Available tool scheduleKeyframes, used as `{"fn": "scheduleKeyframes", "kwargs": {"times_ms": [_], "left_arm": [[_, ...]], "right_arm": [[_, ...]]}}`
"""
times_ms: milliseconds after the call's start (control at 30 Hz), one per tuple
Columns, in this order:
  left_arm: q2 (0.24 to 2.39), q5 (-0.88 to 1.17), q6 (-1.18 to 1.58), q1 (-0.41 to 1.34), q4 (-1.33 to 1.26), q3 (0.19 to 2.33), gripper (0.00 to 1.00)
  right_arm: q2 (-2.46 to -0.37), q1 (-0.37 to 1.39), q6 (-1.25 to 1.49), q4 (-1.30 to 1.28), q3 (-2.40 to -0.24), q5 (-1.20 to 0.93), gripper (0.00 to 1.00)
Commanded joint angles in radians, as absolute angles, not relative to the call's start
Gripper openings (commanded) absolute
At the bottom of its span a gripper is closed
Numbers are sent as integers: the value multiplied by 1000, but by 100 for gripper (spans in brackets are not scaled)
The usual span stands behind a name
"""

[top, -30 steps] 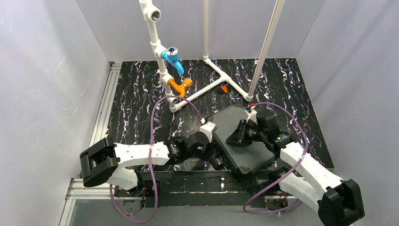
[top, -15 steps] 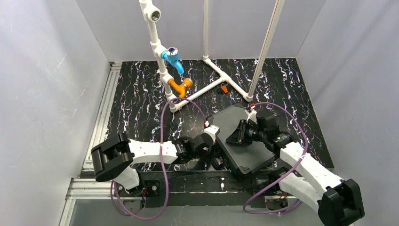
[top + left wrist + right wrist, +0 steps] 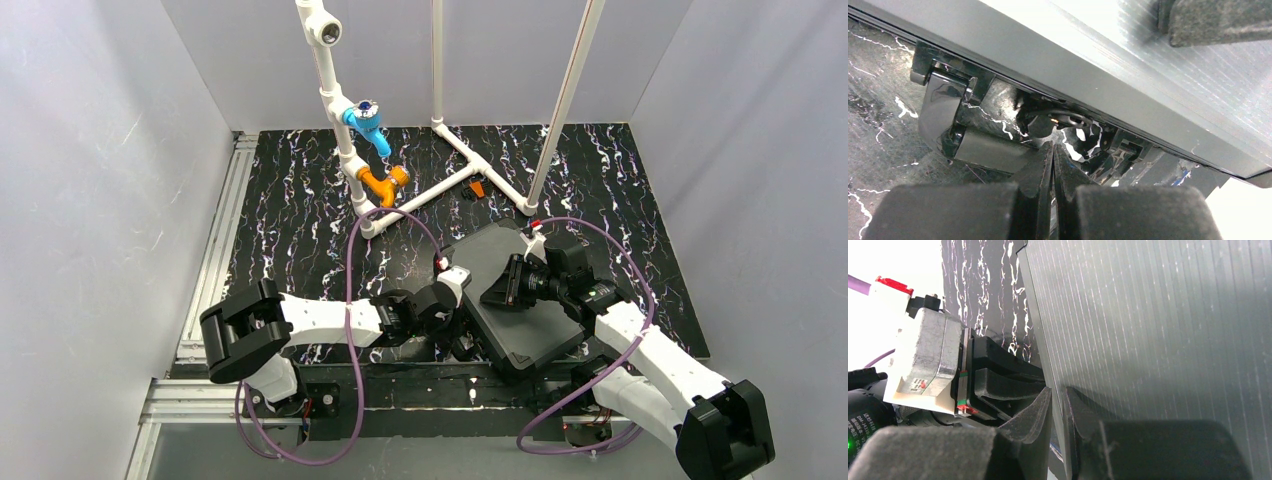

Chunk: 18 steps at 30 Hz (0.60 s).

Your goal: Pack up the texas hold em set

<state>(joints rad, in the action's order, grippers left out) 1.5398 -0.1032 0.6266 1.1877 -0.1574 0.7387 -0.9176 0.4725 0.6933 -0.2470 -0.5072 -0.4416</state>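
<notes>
The black case (image 3: 530,335) of the texas hold em set lies closed at the near middle of the table; its chips and cards are hidden. My right gripper (image 3: 497,295) reaches over the lid and is shut on the case's left edge (image 3: 1048,365), one finger on top and one below. My left gripper (image 3: 458,322) is shut with nothing in it, and its tips (image 3: 1053,146) point at the case's side wall (image 3: 1128,65). A glossy black handle (image 3: 943,115) sits just to the left of them.
A white pipe frame (image 3: 345,150) with blue and orange fittings stands at the back. A small orange piece (image 3: 477,188) lies beside its base pipe. An aluminium rail (image 3: 215,250) runs along the left edge, and grey walls close in both sides.
My left arm has swung right and brought its shut gripper up against the case's left side. The right arm and the case have not moved.
</notes>
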Motion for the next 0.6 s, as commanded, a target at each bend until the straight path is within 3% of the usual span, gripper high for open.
{"fn": "scheduleKeyframes", "kwargs": {"times_ms": [0,567], "left_arm": [[1509,-90,622,1195,-152,777,0],[1470,-87,627,1195,-141,772,0]], "right_arm": [[-966,472,631,-448,-425,-298,23],[-959,472,632,-461,-432,-294,23]]}}
